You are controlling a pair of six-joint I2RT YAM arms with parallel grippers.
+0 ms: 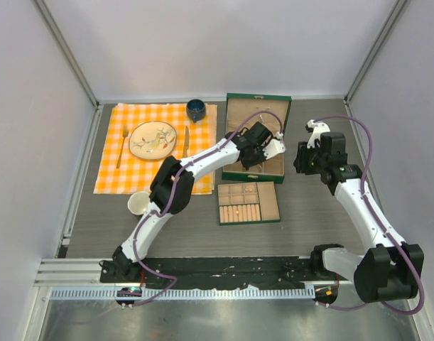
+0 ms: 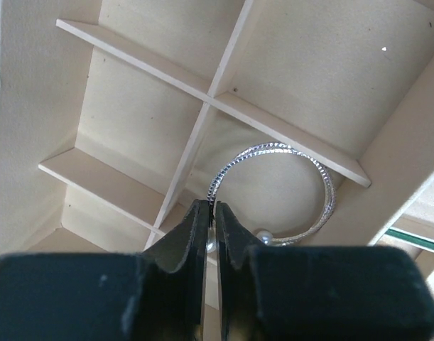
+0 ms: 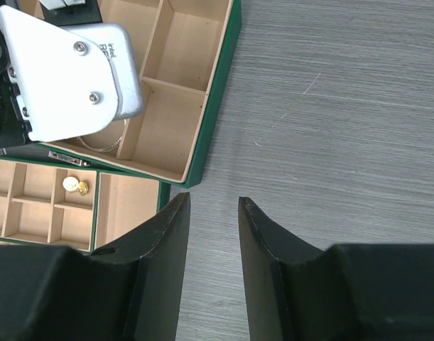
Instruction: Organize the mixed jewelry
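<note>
The left gripper [image 2: 211,209] is just above the silver bangle [image 2: 273,147] at lower centre, inside a box [image 2: 209,99] compartment beside a pearl stud [image 2: 262,236], while the right gripper [image 3: 213,204] is hanging open and empty, so sorting seems partly done, a gold piece [image 3: 76,186] sitting in the tray [image 3: 124,206].
</note>
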